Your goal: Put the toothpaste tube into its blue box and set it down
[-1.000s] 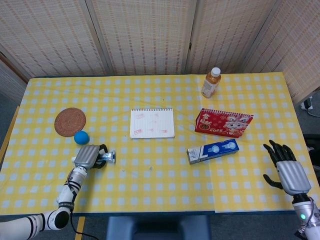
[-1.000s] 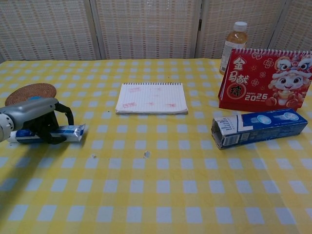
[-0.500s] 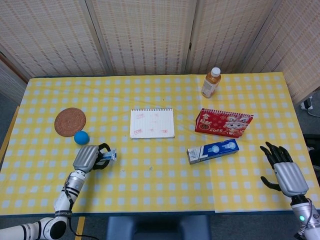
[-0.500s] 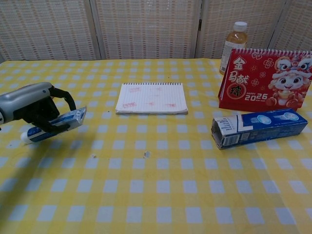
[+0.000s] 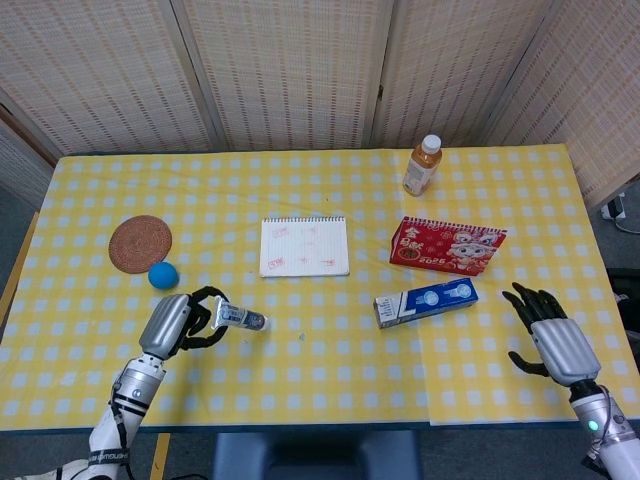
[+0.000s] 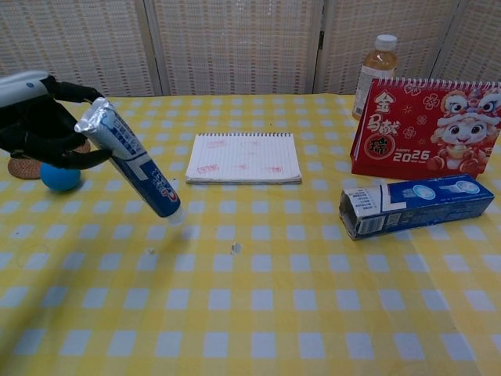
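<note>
My left hand [image 5: 178, 322] [image 6: 37, 117] holds the blue and white toothpaste tube [image 5: 240, 318] [image 6: 133, 160] by its crimped end, lifted off the table, cap end hanging down and to the right. The blue box [image 5: 426, 301] [image 6: 416, 204] lies flat on the table right of centre, its open end facing left. My right hand [image 5: 550, 340] hovers open, fingers spread, to the right of the box in the head view; the chest view does not show it.
A white notepad [image 5: 304, 246] lies at the middle. A red desk calendar [image 5: 447, 246] and a drink bottle [image 5: 422, 165] stand behind the box. A blue ball [image 5: 163, 274] and a round woven coaster [image 5: 140, 242] sit at the left.
My left hand has lifted the tube off the table and swung it so the cap points down and right. The right hand has drifted slightly left toward the box.
</note>
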You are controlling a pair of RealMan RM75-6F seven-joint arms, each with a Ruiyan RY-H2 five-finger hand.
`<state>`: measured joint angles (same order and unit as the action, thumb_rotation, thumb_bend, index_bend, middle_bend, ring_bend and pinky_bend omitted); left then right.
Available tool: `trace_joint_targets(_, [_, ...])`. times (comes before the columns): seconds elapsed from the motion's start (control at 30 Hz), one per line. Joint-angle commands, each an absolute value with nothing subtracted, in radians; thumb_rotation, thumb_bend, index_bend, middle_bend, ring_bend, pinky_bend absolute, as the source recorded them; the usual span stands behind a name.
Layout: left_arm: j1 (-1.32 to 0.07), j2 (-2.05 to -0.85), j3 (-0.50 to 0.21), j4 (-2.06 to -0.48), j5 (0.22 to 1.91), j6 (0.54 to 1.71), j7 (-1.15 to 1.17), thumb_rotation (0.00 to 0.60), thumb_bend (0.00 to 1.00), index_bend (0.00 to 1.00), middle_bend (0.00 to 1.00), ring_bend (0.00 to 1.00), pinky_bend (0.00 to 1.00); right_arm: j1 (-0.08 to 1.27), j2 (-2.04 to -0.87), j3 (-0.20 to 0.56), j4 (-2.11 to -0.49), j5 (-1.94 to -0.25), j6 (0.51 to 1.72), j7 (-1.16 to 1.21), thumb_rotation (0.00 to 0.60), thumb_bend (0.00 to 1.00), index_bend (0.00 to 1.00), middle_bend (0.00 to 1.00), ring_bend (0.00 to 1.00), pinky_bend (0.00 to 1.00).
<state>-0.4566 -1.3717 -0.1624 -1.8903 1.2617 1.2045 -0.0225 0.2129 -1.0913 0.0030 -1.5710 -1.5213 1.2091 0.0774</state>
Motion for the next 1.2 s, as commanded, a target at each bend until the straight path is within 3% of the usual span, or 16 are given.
trace_joint_targets(0.03, [-0.447,-1.35,-0.162,-1.931,1.275,1.212,-0.028,0.6,0.51,0.99,1.0,1.0,1.0,0.282,-1.096,0.023,-1.566,-1.504,1.119,0.064,0.6,0.3,0.0,0.0,0.0,0.0])
trace_joint_targets(0.23, [-0.441,-1.331,-0.164,-1.978,1.281,1.224,-0.02,0.6,0.51,0.99,1.0,1.0,1.0,0.385,-1.137,0.057,-1.537,-1.464,0.987,-0.007,0.6,0.3,0.01,0.0,0.01,0.0])
trace_joint_targets(0.67, [-0.43,-1.292,-0.175,-2.003,1.284,1.236,-0.032,0.6,0.51,0.99,1.0,1.0,1.0,0.53,-1.302,0.093,-1.446,-1.343,0.828,-0.215,0.6,0.3,0.14,0.03,0.08,0.0])
trace_joint_targets(1.2, [-0.421,-1.261,-0.184,-1.995,1.286,1.239,-0.072,0.6,0.51,0.99,1.0,1.0,1.0,0.601,-1.469,0.108,-1.321,-1.229,0.791,-0.273,0.6,0.3,0.24,0.11,0.15,0.1])
